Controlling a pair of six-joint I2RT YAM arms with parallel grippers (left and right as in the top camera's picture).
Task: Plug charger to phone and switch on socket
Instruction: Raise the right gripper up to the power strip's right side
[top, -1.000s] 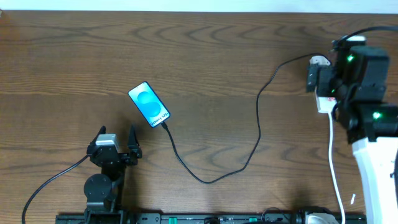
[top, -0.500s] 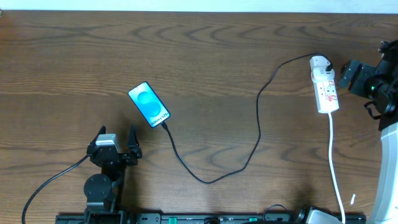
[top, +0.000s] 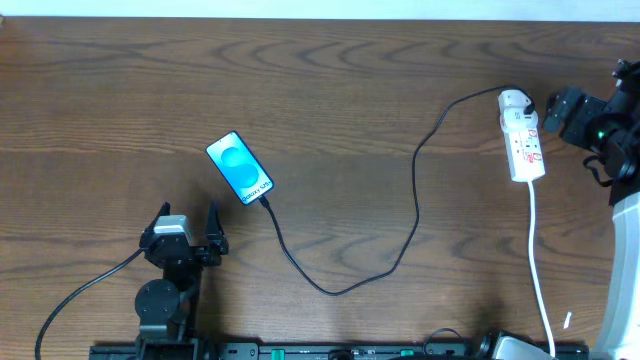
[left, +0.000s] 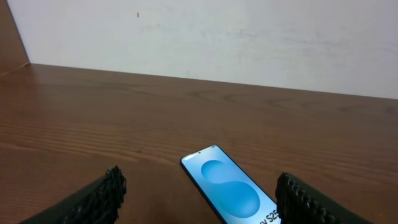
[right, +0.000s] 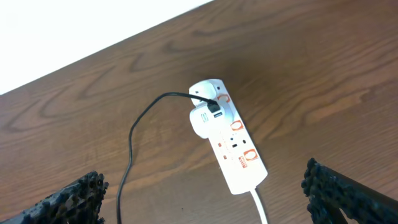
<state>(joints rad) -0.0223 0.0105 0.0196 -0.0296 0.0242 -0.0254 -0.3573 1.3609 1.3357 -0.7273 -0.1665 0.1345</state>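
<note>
Wooden table (top: 320, 80). Charger (top: 417, 200) loops from socket (top: 524, 145), far right, to phone (top: 240, 168), left-centre; tip joint too small to judge. Right gripper (right: 202, 180) spread, arm cut off at frame edge. Left gripper (top: 186, 215) spread, empty.

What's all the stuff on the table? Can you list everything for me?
phone: one, black with a lit blue screen, lying flat left of the middle.
charger cable: one, black, looping from the phone's near end across to the power strip's far end.
power strip: one, white with red marks, right side.
adapter: one, white, sitting on the power strip, cable tip in it.
cord: one, white, from the strip towards the near edge.
table: one, brown wood.
left gripper: one, black, open, empty, near side of the phone.
right gripper: one, black, open, empty, right of the strip.
</note>
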